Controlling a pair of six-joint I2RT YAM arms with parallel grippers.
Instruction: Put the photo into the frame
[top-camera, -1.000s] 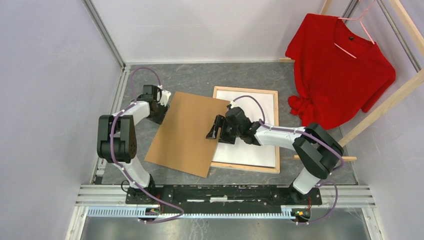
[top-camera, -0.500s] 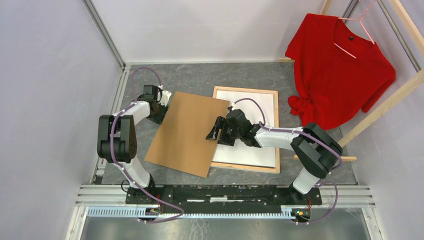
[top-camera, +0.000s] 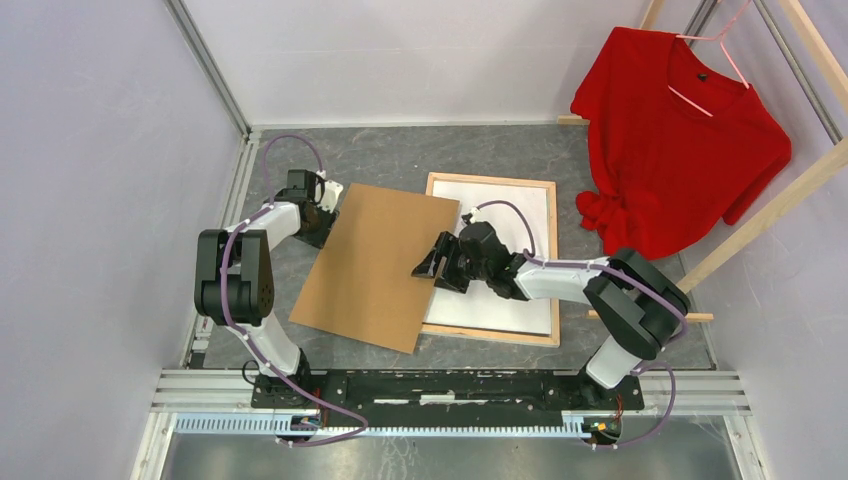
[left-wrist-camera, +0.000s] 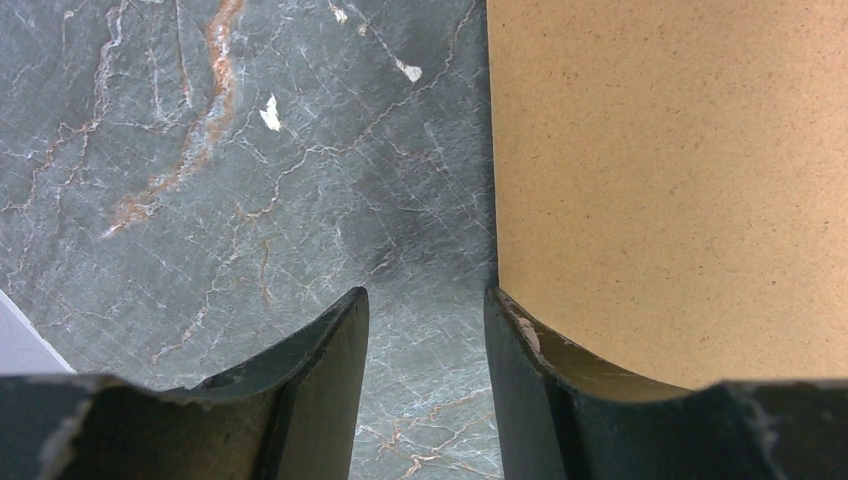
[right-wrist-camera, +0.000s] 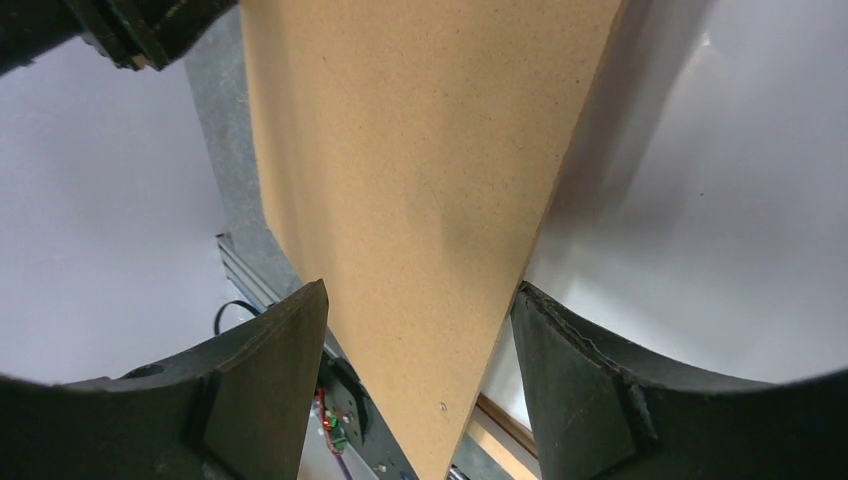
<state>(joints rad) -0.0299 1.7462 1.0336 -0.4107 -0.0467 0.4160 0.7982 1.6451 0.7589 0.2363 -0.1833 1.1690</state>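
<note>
The frame (top-camera: 500, 181) lies flat at centre right, bare-wood rails up; one rail shows in the right wrist view (right-wrist-camera: 503, 432). A white sheet (top-camera: 520, 215) fills it, also seen in the right wrist view (right-wrist-camera: 700, 200); no printed side shows, so I cannot tell if it is the photo. A brown hardboard sheet (top-camera: 375, 265) lies left of it and overlaps the frame's left rail. My right gripper (top-camera: 432, 262) is open, its jaws (right-wrist-camera: 420, 288) straddling the hardboard's (right-wrist-camera: 420, 150) right edge. My left gripper (top-camera: 320, 213) is open (left-wrist-camera: 425, 297) at the hardboard's (left-wrist-camera: 660, 180) left edge, holding nothing.
A red shirt (top-camera: 680, 140) hangs on a pink hanger from a bare-wood rack (top-camera: 770, 215) at the back right. Grey walls close the left and back sides. A metal rail (top-camera: 450, 385) with the arm bases runs along the near edge.
My right gripper has drawn back slightly to the right and nearer, still open over the hardboard's edge. The hardboard and the left arm have barely moved.
</note>
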